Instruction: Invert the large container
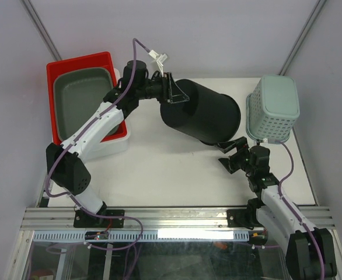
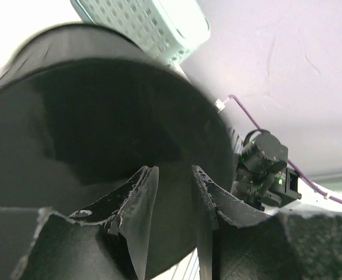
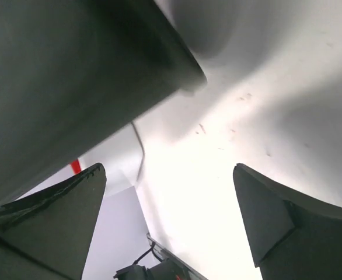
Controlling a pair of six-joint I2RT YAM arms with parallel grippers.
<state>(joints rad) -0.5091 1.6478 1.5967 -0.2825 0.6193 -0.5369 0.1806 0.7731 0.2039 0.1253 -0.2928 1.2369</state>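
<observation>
Holds the left hand at the left end of the black container (image 1: pixel 209 114), fingers (image 2: pixel 140 198) slightly apart, not gripping it. Has it tipped on its side across the back middle of the desk (image 1: pixel 159 169), its other end pointing right, just beside a mint basket (image 1: pixel 273 108). Cannot tell whether it rests on the desk or hangs just off it. Holds the right hand (image 1: pixel 230 153) spread wide open just in front of that right end, near it but gripping nothing. Leaves a red bin (image 1: pixel 77 61) with a grey tray (image 1: pixel 80 96) inside at the back left.
</observation>
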